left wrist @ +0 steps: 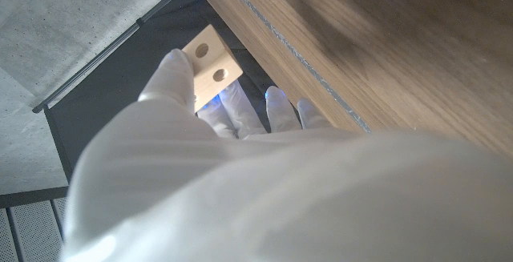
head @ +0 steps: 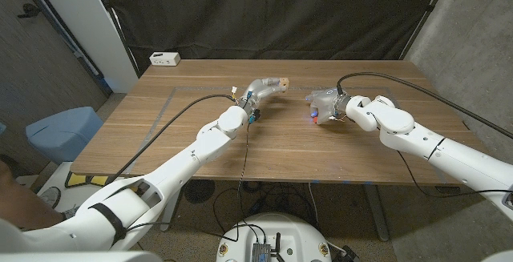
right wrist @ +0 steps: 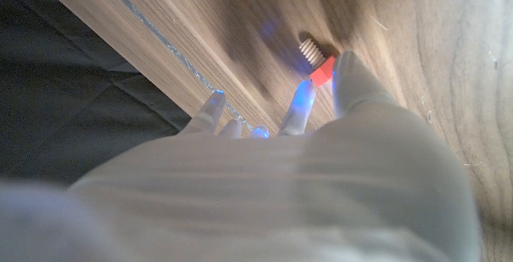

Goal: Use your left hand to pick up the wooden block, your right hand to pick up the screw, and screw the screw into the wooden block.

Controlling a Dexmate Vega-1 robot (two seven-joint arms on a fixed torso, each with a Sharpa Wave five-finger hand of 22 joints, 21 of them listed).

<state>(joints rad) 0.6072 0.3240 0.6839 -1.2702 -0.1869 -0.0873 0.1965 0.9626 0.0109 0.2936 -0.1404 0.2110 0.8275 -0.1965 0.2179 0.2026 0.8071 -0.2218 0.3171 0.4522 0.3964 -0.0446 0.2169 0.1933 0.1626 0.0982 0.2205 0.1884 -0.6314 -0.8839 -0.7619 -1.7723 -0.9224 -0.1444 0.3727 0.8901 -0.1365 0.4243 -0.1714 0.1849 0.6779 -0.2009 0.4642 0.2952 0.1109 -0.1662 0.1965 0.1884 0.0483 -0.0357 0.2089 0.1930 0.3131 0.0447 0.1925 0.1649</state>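
Head camera overlooks the table (head: 280,146); wrist cameras hover close above it.

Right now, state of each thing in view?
wooden block: held in left hand, off the table, two holes showing, both empty
screw: red head, on the table by the right hand fingers, not yet in the block
white box: lying at the table's far corner

Two hands raised over the wooden counter (head: 200,146)

The left hand (head: 258,90) holds a wooden block (head: 280,81) by its end. Well apart to the right, the right hand (head: 323,102) reaches for a small red screw (head: 313,112). A white power strip (head: 164,58) sits at the far left corner.
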